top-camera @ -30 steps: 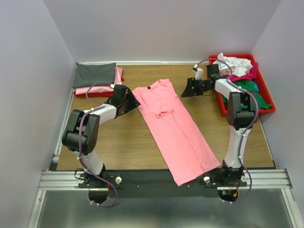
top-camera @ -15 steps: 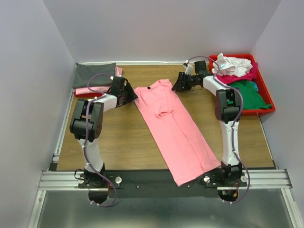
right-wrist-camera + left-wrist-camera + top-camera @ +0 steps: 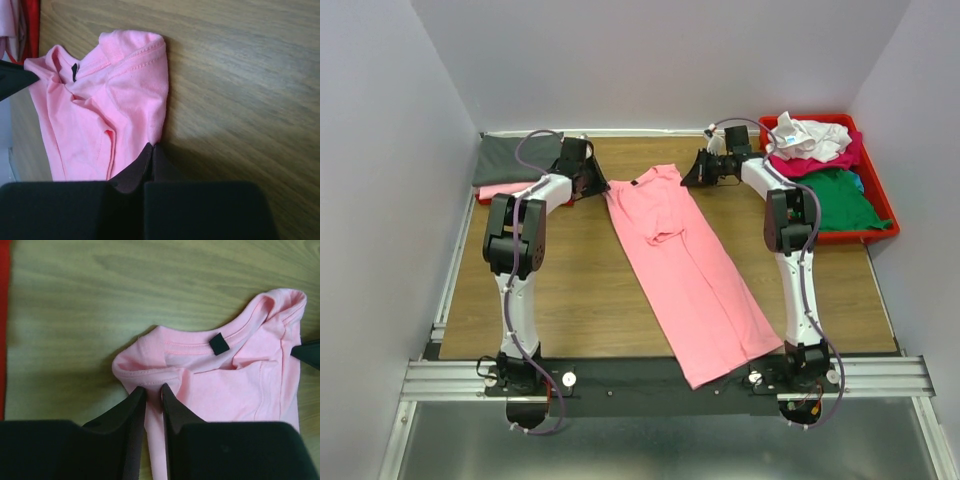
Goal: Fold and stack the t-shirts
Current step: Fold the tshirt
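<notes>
A light pink t-shirt (image 3: pixel 685 260), folded lengthwise, lies diagonally across the wooden table with its collar end at the back. Its dark neck tag (image 3: pixel 219 344) shows at the collar. My left gripper (image 3: pixel 600 183) is at the shirt's back left corner. In the left wrist view its jaws (image 3: pixel 153 388) stand nearly together, with a pinch of the pink shoulder cloth (image 3: pixel 150 375) between them. My right gripper (image 3: pixel 688 178) is at the back right corner. In the right wrist view its jaws (image 3: pixel 151 146) meet on the shirt's edge (image 3: pixel 157 120).
A red tray (image 3: pixel 840 238) at the back right holds loose white (image 3: pixel 810 135), magenta (image 3: pixel 820 160) and green (image 3: pixel 845 200) tees. At the back left a folded dark grey tee (image 3: pixel 510 157) tops a pink one (image 3: pixel 505 189). Walls close in the table.
Both arms have reached back to the shirt's collar end. Both grippers have closed there, the left on the left shoulder and the right on the right edge.
</notes>
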